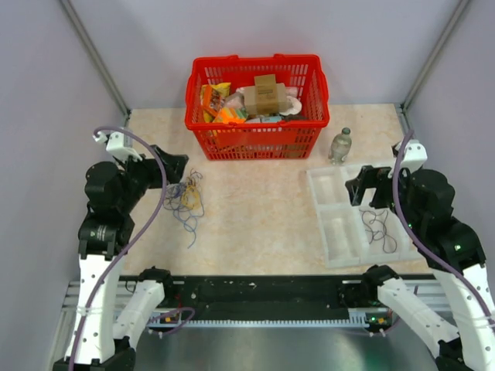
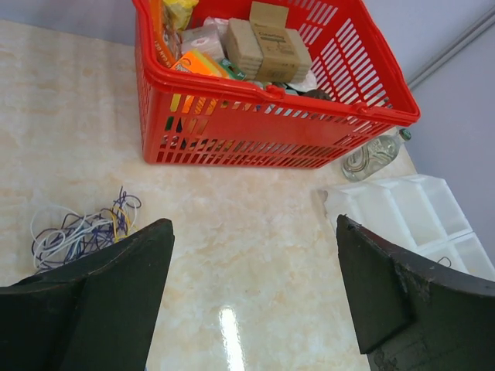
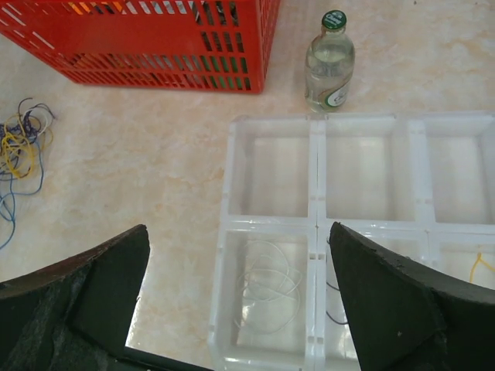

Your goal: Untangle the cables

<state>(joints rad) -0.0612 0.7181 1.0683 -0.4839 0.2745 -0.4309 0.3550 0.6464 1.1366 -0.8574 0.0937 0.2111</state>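
The left pincer is spread wide and empty above the counter, with the tangled cables lying beside one finger. The right pincer, also spread and empty, hovers over a white tray where a coiled white strand lies in one compartment.

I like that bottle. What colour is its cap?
Green cap, clearest in the right wrist view.

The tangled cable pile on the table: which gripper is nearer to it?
Left. The left gripper hangs just beside the cable pile; the right gripper is far off on the other side, above the white tray.
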